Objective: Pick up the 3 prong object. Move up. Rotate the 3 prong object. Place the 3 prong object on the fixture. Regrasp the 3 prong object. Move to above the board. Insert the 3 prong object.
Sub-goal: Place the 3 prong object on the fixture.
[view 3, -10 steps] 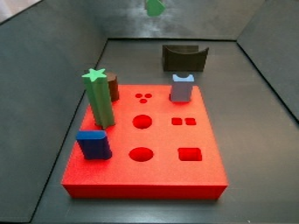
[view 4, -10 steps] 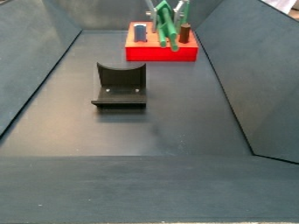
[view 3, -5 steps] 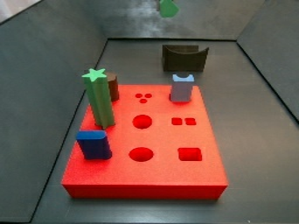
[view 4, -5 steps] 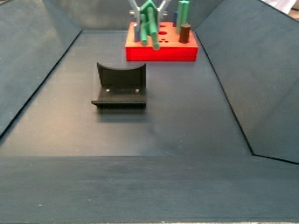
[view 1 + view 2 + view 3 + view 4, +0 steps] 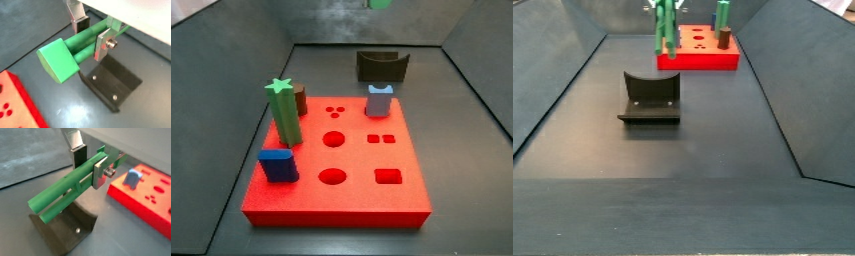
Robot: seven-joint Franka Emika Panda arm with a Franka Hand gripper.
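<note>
The jaws are clamped on the 3 prong object, their silver fingers pressing its sides partway along its length. In a side view the piece hangs roughly level, raised well above the floor. The fixture sits below the jaws, apart from the piece; the red board lies off to one side of them.

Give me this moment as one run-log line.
phase: carry | gripper: shut on 3 prong object, raised | fixture: bare, on floor below | board: three-dot hole open
</note>
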